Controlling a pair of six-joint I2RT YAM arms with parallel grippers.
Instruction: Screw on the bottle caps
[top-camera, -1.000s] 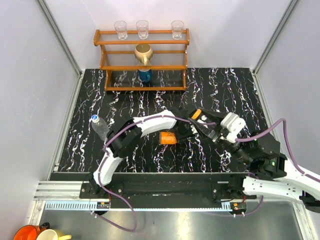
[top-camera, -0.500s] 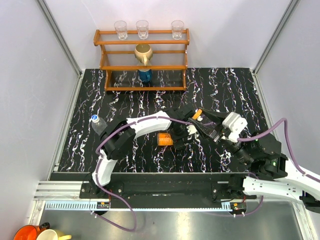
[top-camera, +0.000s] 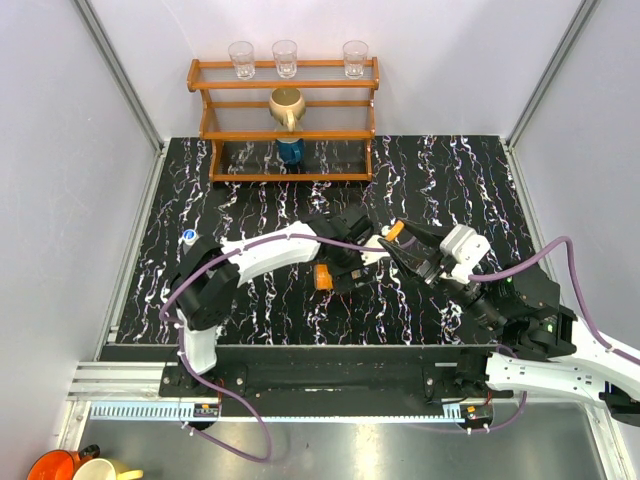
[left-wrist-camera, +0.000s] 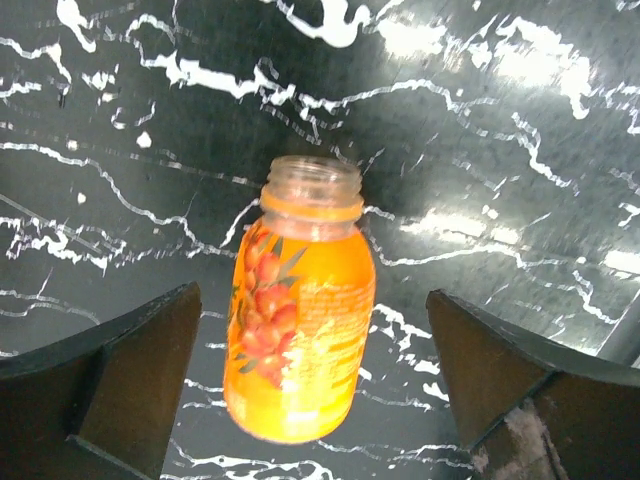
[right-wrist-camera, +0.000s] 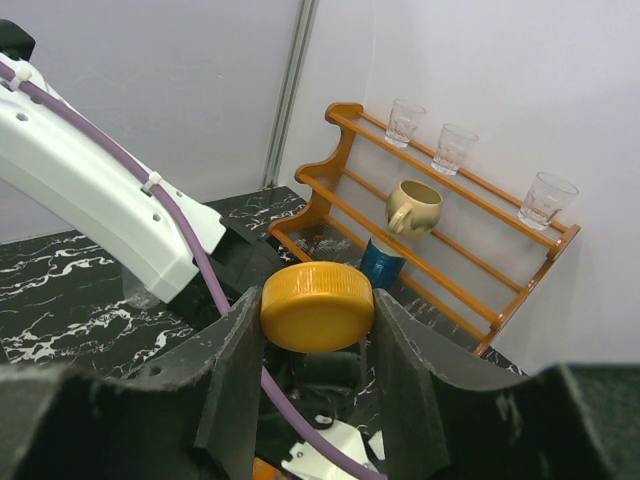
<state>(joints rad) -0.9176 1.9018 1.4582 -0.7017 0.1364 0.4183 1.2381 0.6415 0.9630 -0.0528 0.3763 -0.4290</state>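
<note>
Left claw (left-wrist-camera: 320, 375) has sprung apart, releasing the bottle (left-wrist-camera: 300, 330), which lies mid bench (top-camera: 450, 170). Right claw (right-wrist-camera: 316, 330) clamps the orange cap (right-wrist-camera: 317, 300) nearby. Next, probably: regrip the bottle steady for capping.

My cap (right-wrist-camera: 317, 305) was golden orange, my fingers (right-wrist-camera: 235, 390) matte black. The bottle (left-wrist-camera: 300, 320) glowed orange with a red-orange leafy print; the table (left-wrist-camera: 520, 150) was black, veined white.

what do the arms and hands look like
The left arm and right arm are white shells with black joints, each with a purple cable running along it. The left hand and right hand each have two thick black wedge-shaped fingers.
</note>
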